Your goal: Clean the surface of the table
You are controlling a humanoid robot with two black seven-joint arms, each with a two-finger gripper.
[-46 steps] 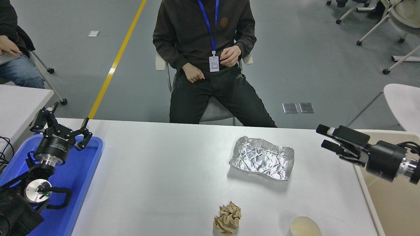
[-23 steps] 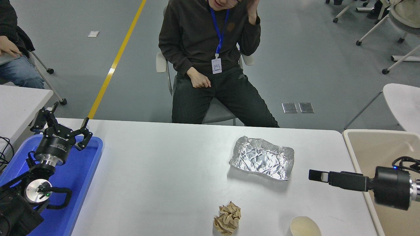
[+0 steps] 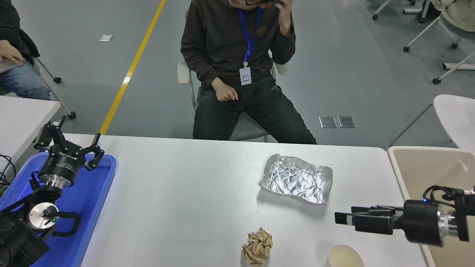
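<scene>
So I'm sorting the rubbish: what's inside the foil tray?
The foil tray on the table shows only crinkled foil inside, no visible contents. The floor just behind its near rim is hidden from view.

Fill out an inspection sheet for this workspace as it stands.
Surface: white table, no spills seen.
Job's things: table only.
Clutter: foil tray, crumpled brown paper, paper cup at near edge.
Grippers: left gripper open over blue tray; right gripper above the table, near the cup, holding nothing.
Cables: black cable on right wrist.
Surroundings: seated person at far side, beige bin at right.
</scene>
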